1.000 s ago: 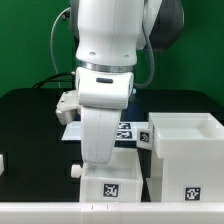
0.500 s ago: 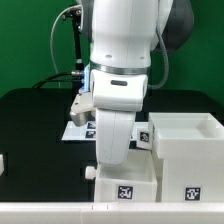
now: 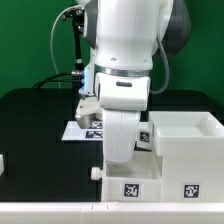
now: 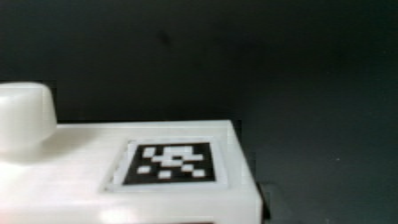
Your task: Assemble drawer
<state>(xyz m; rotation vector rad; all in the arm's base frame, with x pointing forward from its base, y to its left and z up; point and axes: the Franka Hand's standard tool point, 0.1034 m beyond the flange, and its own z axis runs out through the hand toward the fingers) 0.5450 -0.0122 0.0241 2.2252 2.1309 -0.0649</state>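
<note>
One tray [image 3: 130, 180] is what has moved: across the last second the arm [image 3: 125, 60] has carried it step by step from nearer the middle of the table toward the exterior view's right. It now sits low in front of the arm, its edge just beside the large shell [image 3: 185, 148]; whether the two touch cannot be told. The shell has stayed put, its open top facing up. I judge this to be the approach before insertion: the tray is being lined up with the shell, and it is not yet inside. The gripper [image 3: 120, 155] comes down onto the tray from above, but its fingers are hidden behind its own body and the tray, and the wrist view shows none either (only the tray's knob side, close up), so how wide it stands cannot be told, though it is clamped on the tray. By count: one shell, one tray for certain, and one round knob [image 3: 95, 172] on the tray's side toward the exterior view's left, seen again in the wrist view [image 4: 27, 115]. One tag faces the camera on the tray's front [image 3: 131, 190], one on the shell's front [image 3: 187, 187], and one is on the tray's knob side. One marker board [image 3: 78, 130] lies behind the arm, partly covered.
</note>
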